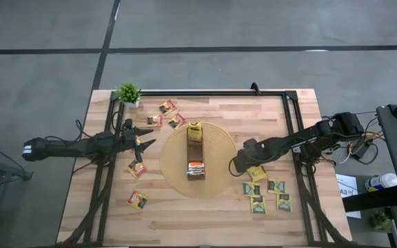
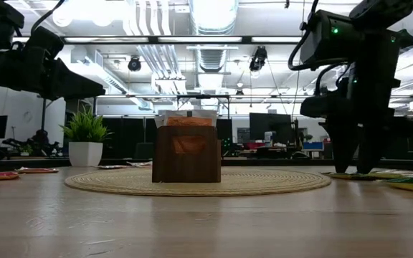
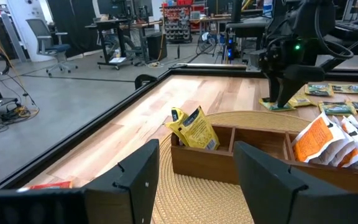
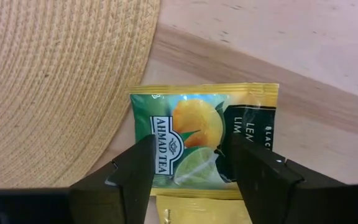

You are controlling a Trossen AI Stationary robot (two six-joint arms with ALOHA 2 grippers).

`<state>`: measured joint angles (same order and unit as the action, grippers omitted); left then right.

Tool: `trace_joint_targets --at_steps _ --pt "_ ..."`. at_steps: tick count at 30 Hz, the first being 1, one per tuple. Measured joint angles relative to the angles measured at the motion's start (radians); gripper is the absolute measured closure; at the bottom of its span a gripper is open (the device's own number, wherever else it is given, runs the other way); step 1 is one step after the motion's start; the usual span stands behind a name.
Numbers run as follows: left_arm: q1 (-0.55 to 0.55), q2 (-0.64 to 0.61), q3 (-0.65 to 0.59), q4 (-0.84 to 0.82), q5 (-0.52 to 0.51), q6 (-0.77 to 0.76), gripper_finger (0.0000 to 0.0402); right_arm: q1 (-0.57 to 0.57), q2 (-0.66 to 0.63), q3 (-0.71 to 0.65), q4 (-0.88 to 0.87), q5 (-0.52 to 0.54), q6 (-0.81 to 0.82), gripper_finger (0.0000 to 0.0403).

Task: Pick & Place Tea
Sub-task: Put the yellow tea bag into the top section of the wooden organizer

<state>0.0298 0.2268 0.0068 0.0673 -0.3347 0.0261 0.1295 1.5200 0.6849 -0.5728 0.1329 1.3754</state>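
A long brown box (image 1: 196,155) stands on a round woven mat (image 1: 174,172). It holds yellow tea sachets (image 3: 194,129) at its far end and orange ones (image 3: 325,140) nearer. My right gripper (image 4: 194,186) points down, open, just off the mat's right rim. Its fingers stand either side of a flat green-and-yellow sachet (image 4: 204,140), which lies beside the mat and overlaps a yellow sachet (image 4: 191,210). My left gripper (image 1: 143,141) waits open, level, left of the mat. Orange sachets (image 1: 167,107) lie around it. My right gripper comes from above, and its fingertips (image 2: 350,166) are low at the table over the green-and-yellow sachet's near edge (image 4: 194,177). Whether they touch the sachet, I cannot tell. The sachet lies flat on the wood.
Several more green-and-yellow sachets (image 1: 276,185) lie on the wood to the near right. Orange ones (image 1: 137,168) lie to the near left of the mat. A small potted plant (image 1: 128,93) stands at the far left corner. Dark frame rails (image 1: 291,117) run along the table's edges.
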Motion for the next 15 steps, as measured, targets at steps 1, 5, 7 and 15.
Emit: trace_joint_targets --at_steps 1,5,7,15 --pt "0.0 0.0 0.0 0.0 0.0 0.0 0.0199 0.0 0.005 0.0 0.0 -0.004 0.006 0.0201" --pt "0.0 0.0 0.0 0.0 0.0 0.0 0.0199 -0.002 0.018 0.001 -0.003 -0.036 -0.015 0.0225" --pt "0.0 0.0 0.0 0.0 0.0 0.0 0.0199 -0.002 0.017 0.001 -0.004 -0.042 -0.037 0.0248" --pt "0.0 0.0 0.0 0.0 0.0 0.0 0.0199 -0.001 -0.002 0.0 -0.01 -0.059 -0.072 0.0382"
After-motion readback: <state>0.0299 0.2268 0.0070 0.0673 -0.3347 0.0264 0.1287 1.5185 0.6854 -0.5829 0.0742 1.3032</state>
